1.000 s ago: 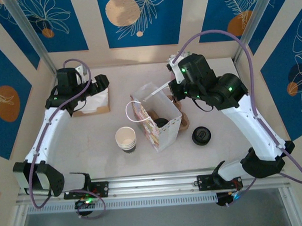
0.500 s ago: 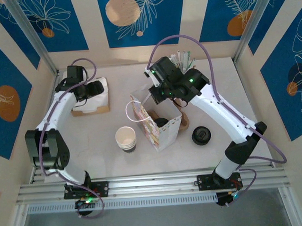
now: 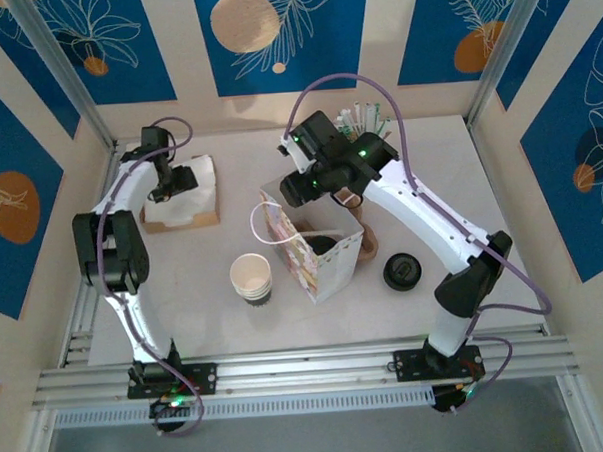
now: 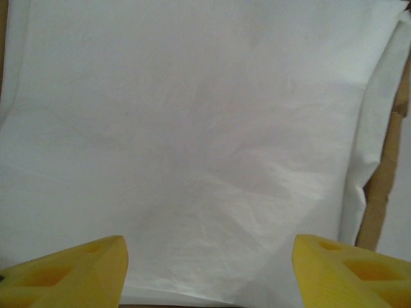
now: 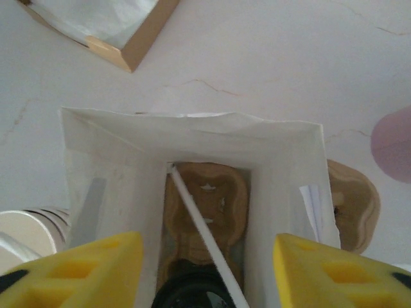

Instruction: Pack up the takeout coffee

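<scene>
Right hand: the right hand (image 5: 205,242) had swung in from the right of the frame to hang over the far rim of the bag (image 3: 338,269); its fingers had parted and stood wide, nothing between them.
Left hand: the left hand (image 4: 209,242) had pulled back to the upper left, low over the napkins (image 4: 192,128) in their box (image 3: 181,223); fingers wide, gripping nothing.
Coffee: the coffee (image 5: 189,294) had not moved; it sat deep in the bag on a brown carrier (image 5: 209,199), black lid up, at the bottom edge of the right wrist view.
Untouched: the cups (image 3: 251,276) lower left of the bag and the loose lid (image 3: 402,272) to its right.
Meaning: the coffee looked already packed. The right hand seemed to have just let go at the bag, while the left looked set to fetch a napkin.
</scene>
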### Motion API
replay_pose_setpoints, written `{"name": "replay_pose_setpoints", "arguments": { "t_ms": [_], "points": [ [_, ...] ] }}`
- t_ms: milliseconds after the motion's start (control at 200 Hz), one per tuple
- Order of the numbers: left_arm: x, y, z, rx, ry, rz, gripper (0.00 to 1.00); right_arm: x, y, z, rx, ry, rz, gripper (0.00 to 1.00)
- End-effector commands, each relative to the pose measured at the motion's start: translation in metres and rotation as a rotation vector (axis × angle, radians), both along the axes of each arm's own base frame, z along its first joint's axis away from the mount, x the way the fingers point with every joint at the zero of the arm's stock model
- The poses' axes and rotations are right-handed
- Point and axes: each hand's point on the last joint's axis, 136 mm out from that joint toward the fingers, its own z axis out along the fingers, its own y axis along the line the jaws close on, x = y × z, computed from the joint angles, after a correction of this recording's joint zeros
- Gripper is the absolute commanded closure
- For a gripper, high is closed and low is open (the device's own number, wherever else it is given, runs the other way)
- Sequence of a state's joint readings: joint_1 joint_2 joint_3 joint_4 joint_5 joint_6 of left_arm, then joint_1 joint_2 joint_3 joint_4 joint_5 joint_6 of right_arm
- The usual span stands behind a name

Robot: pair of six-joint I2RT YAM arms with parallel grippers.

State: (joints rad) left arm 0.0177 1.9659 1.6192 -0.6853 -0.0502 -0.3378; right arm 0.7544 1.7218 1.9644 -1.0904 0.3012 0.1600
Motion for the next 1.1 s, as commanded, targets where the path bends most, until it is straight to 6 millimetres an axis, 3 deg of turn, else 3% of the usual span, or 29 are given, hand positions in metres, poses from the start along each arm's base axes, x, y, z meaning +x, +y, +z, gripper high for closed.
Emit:
{"name": "replay_pose_setpoints", "arguments": {
  "t_ms": [0,210,430,820,1095],
  "points": [
    [0.006,0.01,0.0,0.043,0.027,0.002,0.34,-0.012,-0.005,0.047,0.151,-0.031,0.01,0.38],
    [0.015,0.014,-0.01,0.07,0.062,-0.005,0.38,-0.024,-0.014,0.073,0.338,-0.006,0.025,0.17],
    [0.021,0.013,-0.021,0.094,0.099,-0.018,0.43,-0.024,-0.029,0.087,0.484,0.022,0.013,0.09],
    [0.029,0.009,-0.042,0.127,0.16,-0.037,0.61,-0.008,-0.047,0.066,0.554,0.093,-0.043,0.05],
    [0.039,0.011,-0.058,0.134,0.185,-0.04,0.6,-0.007,-0.048,0.061,0.55,0.108,-0.05,0.05]
  ]
}}
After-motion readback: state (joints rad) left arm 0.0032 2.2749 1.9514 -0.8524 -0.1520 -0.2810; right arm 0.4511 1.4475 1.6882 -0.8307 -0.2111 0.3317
